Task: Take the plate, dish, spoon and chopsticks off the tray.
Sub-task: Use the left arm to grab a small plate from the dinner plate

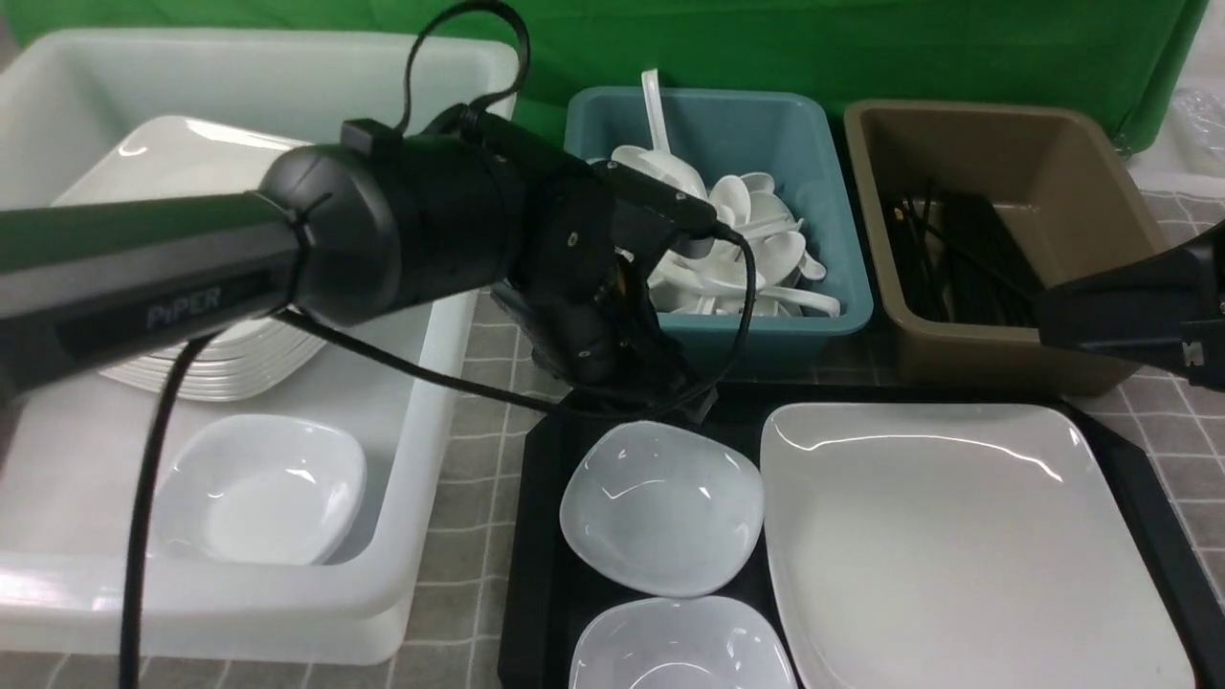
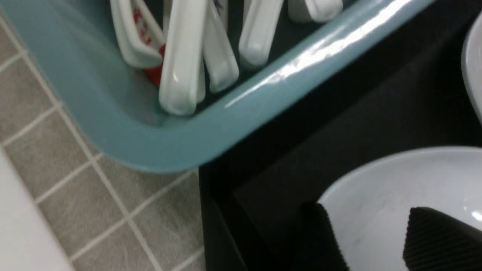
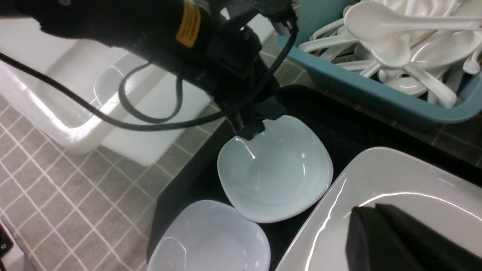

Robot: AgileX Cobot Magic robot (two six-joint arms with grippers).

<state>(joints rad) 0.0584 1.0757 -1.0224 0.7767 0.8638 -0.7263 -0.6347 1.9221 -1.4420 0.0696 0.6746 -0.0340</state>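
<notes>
the black tray (image 1: 536,536) lies on the counter (image 1: 478,383). a glossy white rounded-square plate (image 1: 957,545) fills its right side, edges square to the rim. left of it a small dish (image 1: 660,507) sits mouth up; the left gripper (image 2: 365,214) hangs parted at its far rim. for the right gripper (image 3: 376,226) i cannot tell.

white tub (image 1: 239,612) left | teal bin (image 1: 813,335) centre | brown bin (image 1: 976,368) right | checked cloth (image 1: 478,498)
</notes>
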